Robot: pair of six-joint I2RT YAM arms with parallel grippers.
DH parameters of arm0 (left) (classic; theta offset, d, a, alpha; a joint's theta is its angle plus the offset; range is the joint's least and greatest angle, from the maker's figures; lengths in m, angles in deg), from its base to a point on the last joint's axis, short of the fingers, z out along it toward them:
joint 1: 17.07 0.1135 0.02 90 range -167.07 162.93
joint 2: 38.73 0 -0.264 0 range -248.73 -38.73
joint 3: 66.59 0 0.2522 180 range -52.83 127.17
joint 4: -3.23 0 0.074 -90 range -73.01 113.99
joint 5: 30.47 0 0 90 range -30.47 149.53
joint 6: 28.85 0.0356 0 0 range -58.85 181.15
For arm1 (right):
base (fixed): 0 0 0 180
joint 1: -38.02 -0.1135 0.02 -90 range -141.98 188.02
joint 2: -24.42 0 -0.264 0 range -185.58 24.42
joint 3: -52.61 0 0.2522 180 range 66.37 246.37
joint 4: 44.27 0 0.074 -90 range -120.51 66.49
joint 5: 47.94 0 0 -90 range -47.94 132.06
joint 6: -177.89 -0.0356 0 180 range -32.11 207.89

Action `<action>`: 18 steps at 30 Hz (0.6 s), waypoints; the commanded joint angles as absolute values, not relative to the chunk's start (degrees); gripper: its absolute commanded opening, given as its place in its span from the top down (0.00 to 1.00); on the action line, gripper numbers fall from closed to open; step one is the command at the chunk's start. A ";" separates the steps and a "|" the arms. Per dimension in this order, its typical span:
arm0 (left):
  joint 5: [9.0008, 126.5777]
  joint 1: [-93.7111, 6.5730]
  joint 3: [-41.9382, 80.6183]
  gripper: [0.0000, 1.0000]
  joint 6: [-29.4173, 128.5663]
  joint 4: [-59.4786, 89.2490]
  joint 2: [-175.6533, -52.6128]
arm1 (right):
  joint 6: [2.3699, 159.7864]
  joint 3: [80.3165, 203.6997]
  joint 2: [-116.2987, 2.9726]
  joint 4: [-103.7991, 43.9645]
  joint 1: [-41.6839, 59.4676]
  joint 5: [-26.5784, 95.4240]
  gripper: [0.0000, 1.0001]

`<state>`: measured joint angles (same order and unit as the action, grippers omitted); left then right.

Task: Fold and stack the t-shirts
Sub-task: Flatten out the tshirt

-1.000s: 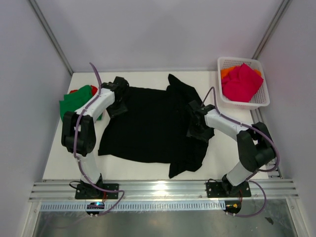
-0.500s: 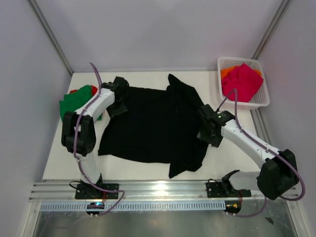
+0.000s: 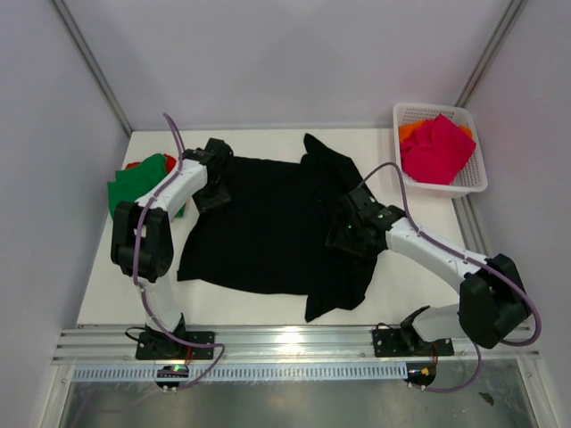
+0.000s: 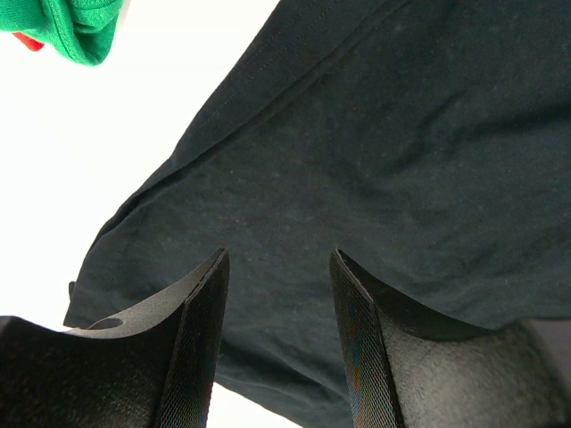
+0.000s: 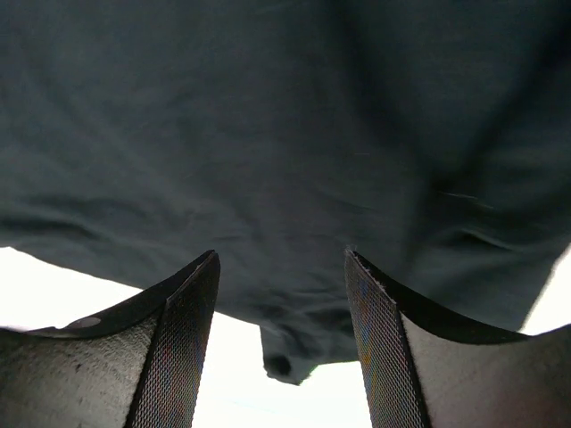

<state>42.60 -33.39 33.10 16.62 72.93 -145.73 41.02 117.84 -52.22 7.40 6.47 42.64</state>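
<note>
A large black t-shirt (image 3: 268,227) lies spread on the white table, its right side bunched and folded over. My left gripper (image 3: 214,183) hangs open over its upper left edge. In the left wrist view the jaws (image 4: 278,267) stand apart above black cloth (image 4: 375,160) with nothing between them. My right gripper (image 3: 346,230) is open over the bunched right side. In the right wrist view the fingers (image 5: 281,267) stand apart above the black shirt (image 5: 268,134), and a rumpled corner (image 5: 290,357) hangs onto the white table. A green t-shirt (image 3: 138,185) lies on a red one (image 3: 134,165) at the left edge.
A white lattice basket (image 3: 473,185) stands at the back right, holding a magenta-pink shirt (image 3: 437,147) and an orange one (image 3: 410,131). The green shirt (image 4: 76,27) and a bit of the red one (image 4: 27,42) show in the left wrist view's corner. Walls close in on both sides.
My right arm swung its elbow out to the right; its gripper went right, then back left over the shirt's bunched side, still open. The left arm has not moved.
</note>
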 commanded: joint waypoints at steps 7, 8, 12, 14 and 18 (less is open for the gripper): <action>40.63 -33.24 33.21 0.48 17.82 72.01 -142.97 | 39.73 114.37 -56.27 6.55 3.92 40.56 0.38; 40.63 -33.24 33.04 0.48 18.00 72.01 -142.97 | 39.21 114.10 -56.00 8.14 3.83 42.22 0.38; 41.07 -33.33 32.95 0.49 17.82 72.10 -143.23 | 32.20 112.87 -53.46 17.45 3.92 48.99 0.38; 41.33 -33.24 32.95 0.49 17.74 72.01 -143.32 | 27.71 112.52 -50.04 23.60 3.92 52.93 0.38; 42.04 -33.24 32.78 0.48 17.56 71.75 -143.76 | 16.55 112.08 -41.08 32.14 3.92 58.13 0.38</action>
<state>42.08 -33.39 33.08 17.04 72.95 -145.68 27.69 112.11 -48.31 21.76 4.22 50.23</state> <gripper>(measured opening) 0.515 0.617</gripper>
